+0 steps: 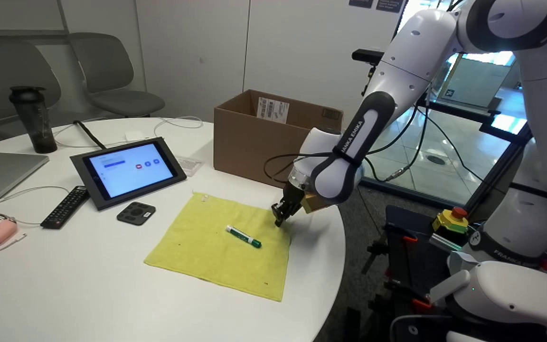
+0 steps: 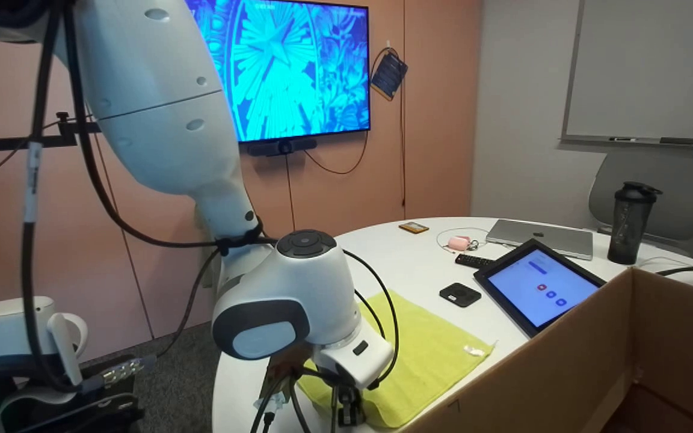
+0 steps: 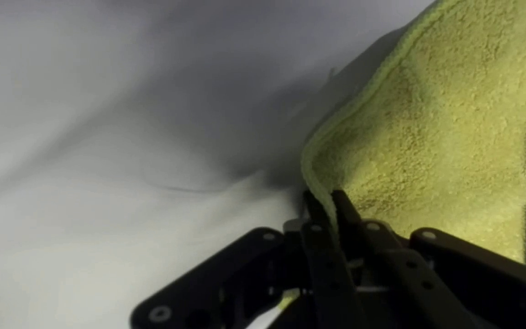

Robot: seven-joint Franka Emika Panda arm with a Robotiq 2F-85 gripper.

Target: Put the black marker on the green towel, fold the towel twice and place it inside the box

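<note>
Your Franka Emika Panda arm slants down in both exterior views, your wrist sitting low, and there, your Robotiq gripper points downward, its slim black fingers pinched close, just a sliver apart!

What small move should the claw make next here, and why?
Probably a slight lift of the pinched edge of the towel, then a draw over the marker to begin the first fold. In the wrist view, the claw looks closed on that edge, and the marker already lies on the towel, which is spread out unfolded.
</note>
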